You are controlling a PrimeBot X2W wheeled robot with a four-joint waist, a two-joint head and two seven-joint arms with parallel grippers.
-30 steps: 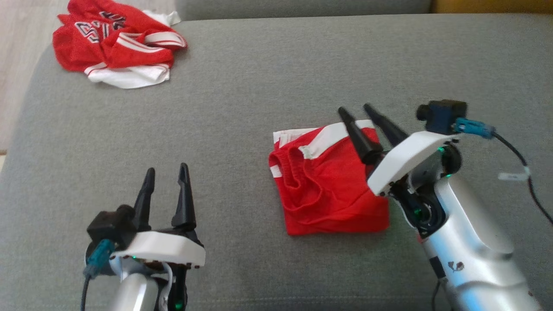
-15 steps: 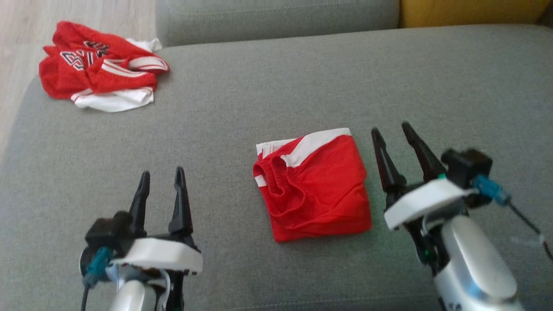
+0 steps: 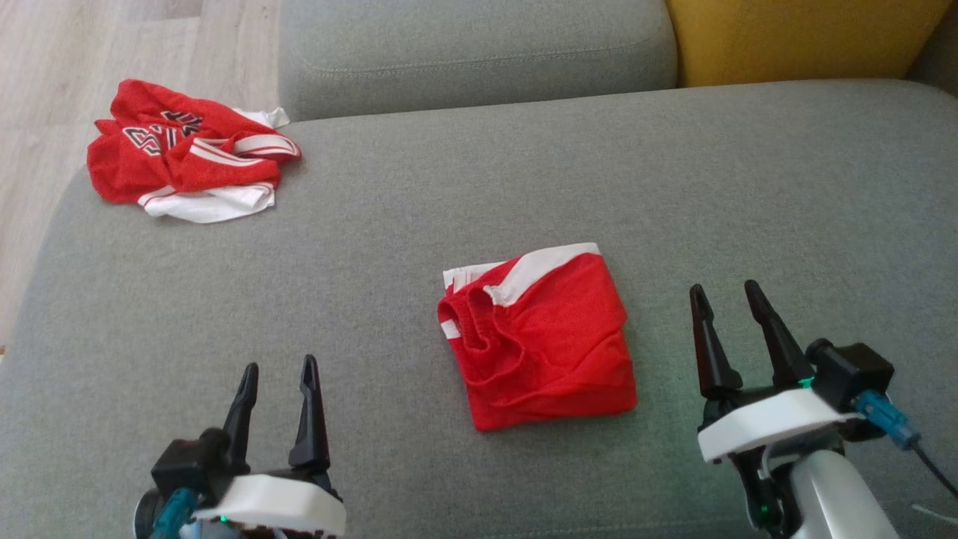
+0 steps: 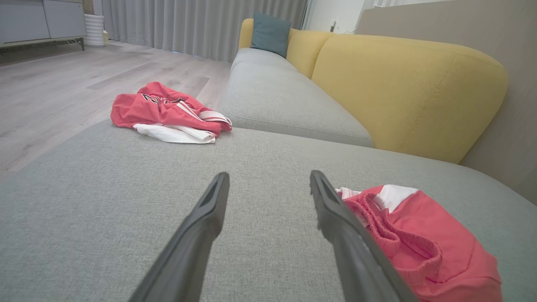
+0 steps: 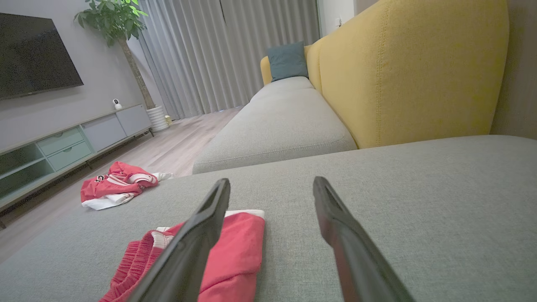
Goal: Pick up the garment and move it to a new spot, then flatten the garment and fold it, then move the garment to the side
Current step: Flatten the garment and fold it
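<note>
A folded red garment (image 3: 546, 344) with a white stripe and an elastic waistband lies flat in the middle of the grey sofa seat (image 3: 449, 187). It also appears in the left wrist view (image 4: 428, 247) and the right wrist view (image 5: 235, 256). My right gripper (image 3: 724, 287) stands open just right of it, apart from the cloth, with nothing between its fingers (image 5: 272, 180). Well to the garment's left, near the front edge, my left gripper (image 3: 279, 364) is open and empty too (image 4: 269, 175).
A crumpled red and white jersey (image 3: 187, 153) lies at the seat's far left corner (image 4: 168, 111). Beyond are another grey seat (image 3: 471, 52) and a yellow backrest (image 3: 793, 37). Wooden floor (image 3: 45, 75) lies past the left edge.
My right gripper has drawn back off the folded garment to its lower right. The camera has tilted up, so the whole picture has shifted. The garment lies as before.
</note>
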